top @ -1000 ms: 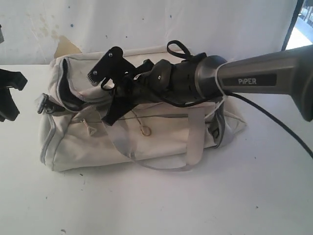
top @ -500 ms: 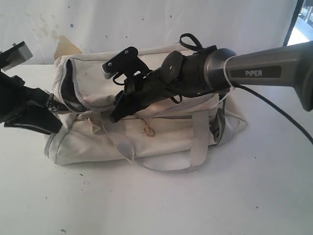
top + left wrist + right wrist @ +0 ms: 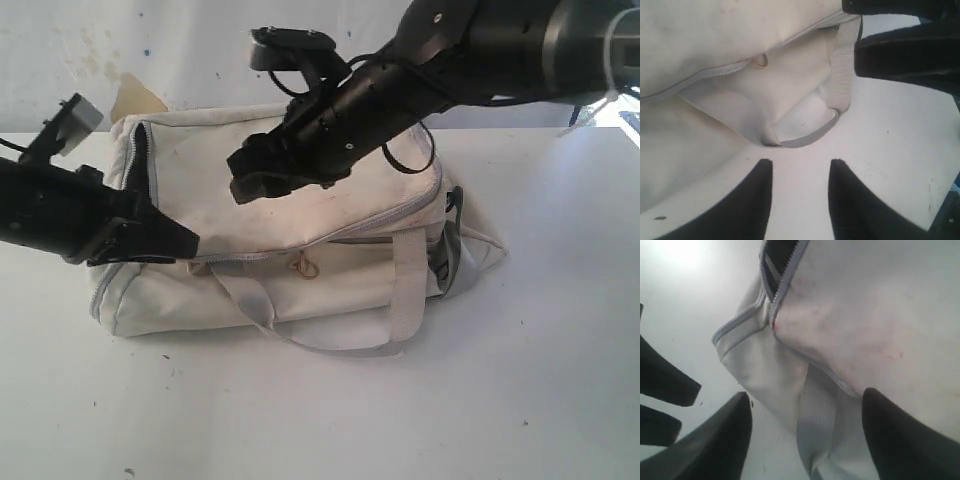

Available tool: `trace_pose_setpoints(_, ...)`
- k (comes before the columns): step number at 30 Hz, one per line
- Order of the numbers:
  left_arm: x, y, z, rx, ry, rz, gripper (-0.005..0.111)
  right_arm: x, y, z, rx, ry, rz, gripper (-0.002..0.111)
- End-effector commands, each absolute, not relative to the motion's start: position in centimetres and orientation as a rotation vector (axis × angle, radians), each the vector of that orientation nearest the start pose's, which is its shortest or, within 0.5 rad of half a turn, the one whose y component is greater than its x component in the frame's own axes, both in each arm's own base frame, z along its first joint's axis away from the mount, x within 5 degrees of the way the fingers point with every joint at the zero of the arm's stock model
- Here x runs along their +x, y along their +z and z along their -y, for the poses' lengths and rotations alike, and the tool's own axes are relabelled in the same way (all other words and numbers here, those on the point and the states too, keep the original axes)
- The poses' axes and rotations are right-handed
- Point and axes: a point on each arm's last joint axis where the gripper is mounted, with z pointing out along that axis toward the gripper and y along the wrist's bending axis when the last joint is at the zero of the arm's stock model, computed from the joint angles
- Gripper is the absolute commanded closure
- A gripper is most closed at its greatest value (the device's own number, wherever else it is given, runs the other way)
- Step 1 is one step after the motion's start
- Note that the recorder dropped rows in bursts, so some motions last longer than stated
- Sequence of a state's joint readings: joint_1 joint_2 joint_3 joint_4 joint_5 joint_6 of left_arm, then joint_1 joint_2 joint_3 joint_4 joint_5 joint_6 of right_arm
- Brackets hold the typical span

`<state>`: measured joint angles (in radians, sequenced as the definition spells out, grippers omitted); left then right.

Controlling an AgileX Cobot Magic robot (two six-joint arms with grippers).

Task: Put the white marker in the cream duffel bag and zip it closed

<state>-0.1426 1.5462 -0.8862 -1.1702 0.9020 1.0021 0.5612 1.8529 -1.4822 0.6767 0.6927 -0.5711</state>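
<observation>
Since the earlier frame the right arm has risen off the bag and its right gripper (image 3: pixel 807 437) has spread wide, holding nothing. The left gripper (image 3: pixel 800 200) has come in to the bag's left end; its fingers stand a narrow gap apart, holding nothing.

White table (image 3: pixel 500 400): bears the cream duffel bag (image 3: pixel 200 295), a soft, rumpled off-white fabric body.

Top flap (image 3: pixel 330 195): lies flat, faintly stained pink.

Grey zipper (image 3: pixel 380 222): runs along the flap's front edge, not drawn together there. At the left end a gap shows dark lining (image 3: pixel 140 165).

Pale webbing strap (image 3: pixel 408 290): loops down the front onto the table. A small brass-coloured ring (image 3: pixel 305 268) hangs below the zipper.

White marker: seen in no view; whether it lies inside cannot be told.
</observation>
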Motion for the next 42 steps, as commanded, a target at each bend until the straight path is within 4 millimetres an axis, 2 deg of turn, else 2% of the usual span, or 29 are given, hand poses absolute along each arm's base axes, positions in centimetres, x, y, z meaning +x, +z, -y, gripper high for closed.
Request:
trace_pose_setpoints(1, 27.5, 22.4, 13.5, 0.517, -1.001, -2.399, 0.068, 34.0, 27.5, -22.3, -0.770, 0.781, -2.461, 0.049)
trace_pose_setpoints(4, 27.5, 21.7, 15.7, 0.507, -0.940, -2.392, 0.068, 34.5, 27.2, -20.5, -0.721, 0.761, -2.540, 0.051)
trace_pose_setpoints(7, 27.3, 21.1, 17.0, 0.483, -0.931, -2.395, 0.068, 34.2, 26.6, -19.1, -0.791, 0.704, -2.636, 0.057)
trace_pose_setpoints(11, 27.5, 20.7, 17.4, 0.436, -0.913, -2.399, 0.068, 33.9, 26.3, -18.8, -0.811, 0.674, -2.688, 0.058)
trace_pose_setpoints(14, 27.5, 20.8, 17.4, 0.437, -0.909, -2.396, 0.068, 34.2, 25.2, -19.3, -0.600, 0.781, -2.751, 0.058)
trace_pose_setpoints(17, 27.5, 20.9, 17.3, 0.459, -0.900, -2.394, 0.068, 35.1, 23.5, -20.1, -0.254, 0.907, -2.814, 0.058)
trace_pose_setpoints(19, 27.4, 20.7, 17.2, 0.494, -0.872, -2.407, 0.068, 35.5, 22.4, -20.5, -0.157, 0.957, -2.843, 0.058)
trace_pose_setpoints(22, 27.6, 20.3, 16.7, 0.515, -0.760, -2.432, 0.068, 36.2, 20.4, -20.7, 0.040, 0.969, -2.895, 0.058)
trace_pose_setpoints(26, 27.7, 20.2, 16.5, 0.489, -0.743, -2.440, 0.068, 37.4, 18.8, -20.8, 0.342, 0.961, -2.863, 0.058)
trace_pose_setpoints(29, 27.7, 20.2, 16.6, 0.485, -0.749, -2.444, 0.068, 38.6, 18.8, -20.7, 0.416, 0.941, -2.744, 0.058)
trace_pose_setpoints(32, 27.7, 20.2, 16.6, 0.485, -0.749, -2.444, 0.068, 38.8, 18.9, -20.6, 0.478, 0.945, -2.714, 0.058)
trace_pose_setpoints(38, 27.7, 20.2, 16.5, 0.481, -0.743, -2.442, 0.068, 38.9, 18.2, -20.6, 0.511, 0.939, -2.728, 0.058)
trace_pose_setpoints(42, 27.7, 20.2, 16.6, 0.483, -0.747, -2.443, 0.068, 39.0, 16.7, -20.8, 0.542, 0.934, -2.774, 0.060)
